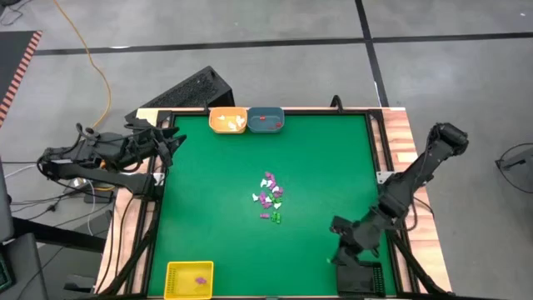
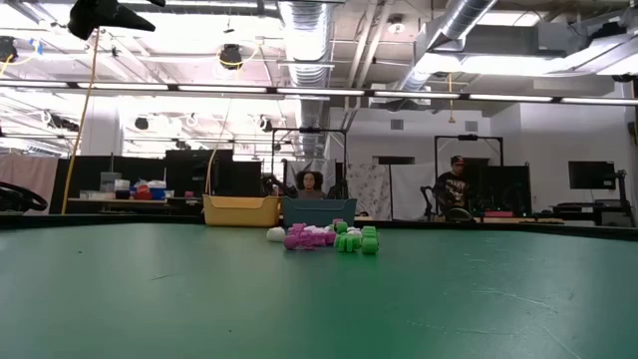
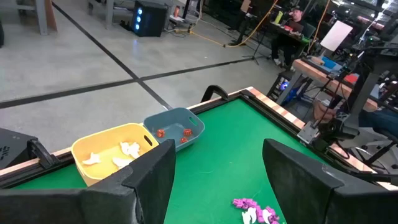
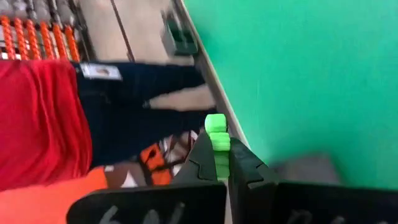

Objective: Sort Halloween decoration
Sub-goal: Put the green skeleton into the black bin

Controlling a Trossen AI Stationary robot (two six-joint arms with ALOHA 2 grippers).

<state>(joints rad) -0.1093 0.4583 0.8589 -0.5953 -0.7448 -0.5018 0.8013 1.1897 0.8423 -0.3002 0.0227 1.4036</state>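
Right wrist view showed the right pincer (image 4: 219,163) clamped on a green trinket (image 4: 216,132), held over the tabletop's near right edge beside the black tray (image 1: 360,277). Judging by that, the carry was nearly done; the next move called for lowering over the tray and letting go. Farther in, the pile of decorations (image 1: 269,198) lay mid-tabletop (image 1: 333,167). The left pincer (image 3: 211,180) waited apart at the left edge. Beyond sat the yellow-orange tray (image 1: 227,121) and blue tray (image 1: 266,121).
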